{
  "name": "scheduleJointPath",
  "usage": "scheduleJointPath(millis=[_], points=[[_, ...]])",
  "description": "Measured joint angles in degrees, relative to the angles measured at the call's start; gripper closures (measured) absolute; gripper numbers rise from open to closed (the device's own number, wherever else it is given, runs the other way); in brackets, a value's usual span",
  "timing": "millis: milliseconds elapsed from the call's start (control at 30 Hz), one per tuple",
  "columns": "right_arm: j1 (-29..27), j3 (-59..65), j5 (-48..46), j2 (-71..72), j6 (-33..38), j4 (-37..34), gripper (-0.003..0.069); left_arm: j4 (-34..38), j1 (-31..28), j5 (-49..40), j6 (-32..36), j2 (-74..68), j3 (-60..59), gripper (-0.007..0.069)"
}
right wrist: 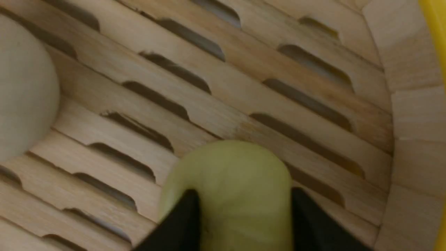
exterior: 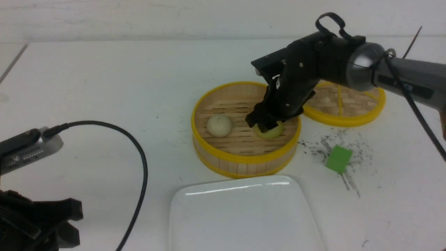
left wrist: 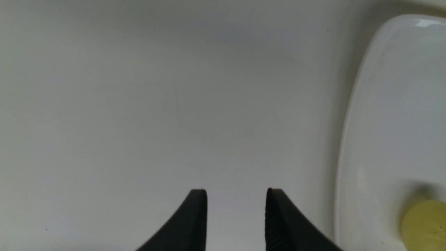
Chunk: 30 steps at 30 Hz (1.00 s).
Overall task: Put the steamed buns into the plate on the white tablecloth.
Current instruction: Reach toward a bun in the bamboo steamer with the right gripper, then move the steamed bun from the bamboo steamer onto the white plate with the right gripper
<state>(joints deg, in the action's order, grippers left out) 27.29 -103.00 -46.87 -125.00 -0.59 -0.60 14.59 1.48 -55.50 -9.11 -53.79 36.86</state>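
Inside a round bamboo steamer basket (exterior: 244, 161) lie two steamed buns. The off-white bun (exterior: 219, 126) (right wrist: 24, 90) lies free on the left. My right gripper (exterior: 264, 126) (right wrist: 244, 193) reaches down over the pale yellow bun (exterior: 271, 132) (right wrist: 228, 170), open, with a black finger at each side of it while it rests on the slats. The white plate (exterior: 244, 216) (left wrist: 393, 104) sits on the white tablecloth (exterior: 104, 87) in front of the basket. My left gripper (left wrist: 237, 191) hovers over bare cloth beside the plate, open and holding nothing.
The woven yellow-rimmed lid (exterior: 345, 104) lies behind the basket on the right. A green cube (exterior: 338, 159) sits among dark scratch marks. A black cable (exterior: 141, 167) loops over the cloth at the left. A blurred yellowish shape (left wrist: 425, 225) shows at the plate's edge; I cannot tell what it is.
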Motion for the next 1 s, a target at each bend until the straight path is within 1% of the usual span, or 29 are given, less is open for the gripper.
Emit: scheduleJointPath(millis=[33,100,167,200,267,300,367,400,433,467,533,567,633,667,700,733,767,800,833,867,900,933,967,1000], points=[[0.0,-0.45,-0.69,0.0,0.11,-0.07,0.044,-0.05,0.0,0.0,0.0,0.0,0.0,0.0356],[0.0,-1.46,-2.86,0.52,0.59,-0.38,0.058,-0.05,0.0,0.0,0.0,0.0,0.0,0.0356],[0.02,-1.92,-6.31,2.3,1.38,-1.44,0.0643,-0.05,0.0,0.0,0.0,0.0,0.0,0.0356],[0.08,-1.92,-7.2,2.55,1.63,-1.54,0.0643,-0.05,0.0,0.0,0.0,0.0,0.0,0.0356],[0.52,-1.92,-14.89,7.12,3.16,-2.74,0.0644,-0.05,0.0,0.0,0.0,0.0,0.0,0.0356],[0.52,-1.92,-15.58,7.58,3.27,-3.24,0.0644,-0.05,0.0,0.0,0.0,0.0,0.0,0.0356],[0.74,-1.56,-20.66,12.55,3.53,-6.37,0.0644,-0.05,0.0,0.13,0.0,0.0,0.0,0.0356],[1.22,-0.01,-22.04,15.78,3.65,-9.25,0.0644,-0.05,0.0,0.23,0.0,0.0,0.0,0.0356],[1.8,2.51,-22.35,18.95,3.84,-11.84,0.0644,-0.12,0.0,0.51,0.0,0.0,0.0,0.0356],[2.09,3.05,-22.36,19.94,3.96,-12.23,0.0644,-0.12,0.0,0.51,0.0,0.0,0.0,0.0356],[4.84,12.16,-21.91,25.02,4.38,-16.14,0.0643,-0.23,0.0,1.4,0.0,0.0,0.0,0.0356],[5.11,13.82,-21.69,25.29,4.37,-16.42,0.0643,-0.23,0.0,1.46,0.0,0.0,0.0,0.0356],[9.05,24.35,-15.39,27.09,4.16,-17.32,0.0633,-0.26,0.0,2.13,0.0,0.0,0.0,0.0355],[9.85,26.56,-14.16,27.09,3.96,-17.37,0.063,-0.26,0.0,2.19,0.0,0.0,0.0,0.0356],[11.07,30.65,-10.01,27.03,3.02,-17.48,0.0622,-0.26,0.0,2.32,0.0,0.0,0.0,0.0356],[12.21,33.62,-6.33,26.76,1.96,-17.53,0.061,-0.3,0.0,2.65,0.0,0.0,0.0,0.0356],[12.63,34.15,-4.92,26.69,1.49,-17.53,0.0604,-0.3,0.0,2.76,0.0,0.0,0.0,0.0356],[14.03,38.05,0.42,26.14,-0.46,-17.53,0.0568,-0.3,0.0,3.55,0.0,0.0,0.0,0.0356],[14.19,38.37,1.05,26.07,-0.69,-17.53,0.0561,-0.3,0.0,3.63,0.0,0.0,0.0,0.0356],[15.04,40.23,5.06,25.31,-2.38,-17.39,0.0503,-0.3,0.0,4.3,0.0,0.0,0.0,0.0356],[15.31,40.65,6.37,24.75,-3.1,-17.12,0.0466,-0.3,0.0,4.58,0.0,0.0,0.0,0.0356],[15.39,40.82,7.74,24.34,-4.05,-16.87,0.0406,-0.3,0.0,4.73,0.0,0.0,0.0,0.0356],[15.44,40.82,7.74,24.27,-4.05,-16.87,0.0396,-0.3,0.0,4.83,0.0,0.0,0.0,0.0356],[15.44,40.68,8.08,23.93,-5.12,-16.42,0.0312,-0.3,0.0,4.85,0.0,0.0,0.0,0.0356]])
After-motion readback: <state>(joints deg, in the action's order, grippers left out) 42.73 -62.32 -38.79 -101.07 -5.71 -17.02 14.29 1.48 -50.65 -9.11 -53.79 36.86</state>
